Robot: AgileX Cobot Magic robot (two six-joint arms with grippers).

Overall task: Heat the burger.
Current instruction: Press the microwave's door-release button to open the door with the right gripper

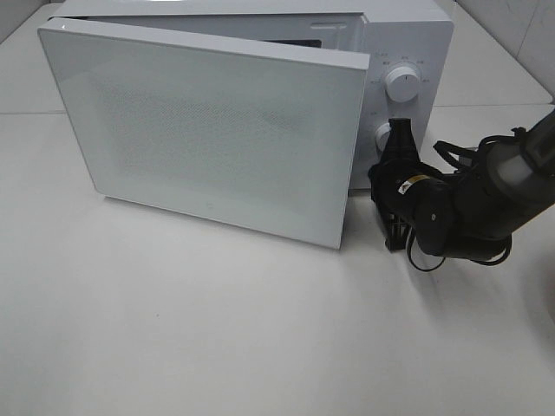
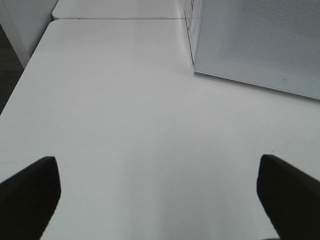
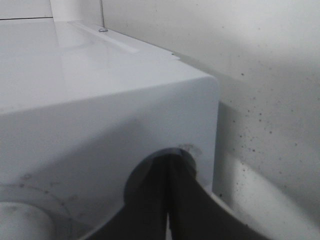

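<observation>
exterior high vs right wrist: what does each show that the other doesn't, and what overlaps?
Only exterior high: the door standing ajar, the table in front, the right arm. Only right wrist: a screw on the casing top and a speckled white surface beside it. Both: the microwave and the right gripper, shut at its control panel. The burger shows in neither.

The right gripper point(image 3: 169, 165), its dark fingers pressed together, meets a round knob point(image 3: 189, 150) near the front corner of the white microwave point(image 3: 100, 100). A second dial point(image 3: 20, 220) sits on the same panel. A speckled white tabletop lies beside it.
</observation>
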